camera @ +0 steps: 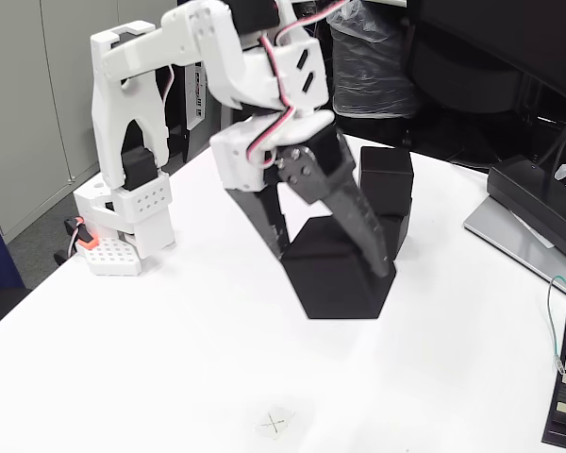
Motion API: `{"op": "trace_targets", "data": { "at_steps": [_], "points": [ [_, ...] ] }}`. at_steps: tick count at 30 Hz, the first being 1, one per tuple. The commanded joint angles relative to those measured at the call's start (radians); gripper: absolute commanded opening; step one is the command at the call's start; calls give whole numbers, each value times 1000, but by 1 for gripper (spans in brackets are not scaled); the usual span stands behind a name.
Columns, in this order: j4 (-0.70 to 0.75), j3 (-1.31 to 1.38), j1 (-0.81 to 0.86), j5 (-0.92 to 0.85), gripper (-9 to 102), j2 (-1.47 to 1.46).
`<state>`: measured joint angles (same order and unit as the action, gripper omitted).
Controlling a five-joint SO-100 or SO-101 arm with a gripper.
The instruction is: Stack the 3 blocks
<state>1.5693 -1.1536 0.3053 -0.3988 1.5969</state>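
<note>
White tabletop (170, 349) fills most of the fixed view, with grey cabinets behind at the left and a dark chair at the back. On it stands the white arm (208, 57), bent over so that its black gripper (335, 264) points down near the middle. The two fingers are closed around a black cube (338, 283), one finger on each side, and the cube looks tilted, though whether it touches the table cannot be told. Just behind it, two more black cubes (387, 189) stand one upon the other. At the right edge lies a flat black device on a grey base (533, 212), well apart from the cubes.
</note>
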Motion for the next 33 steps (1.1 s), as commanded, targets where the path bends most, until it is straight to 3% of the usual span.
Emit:
{"op": "trace_targets", "data": {
  "at_steps": [1, 7, 33],
  "points": [
    [14, 138, -17, 43, 1, 57],
    [14, 236, -55, 97, 2, 58],
    [14, 140, -764, 319, 2, 58]
  ]
}}
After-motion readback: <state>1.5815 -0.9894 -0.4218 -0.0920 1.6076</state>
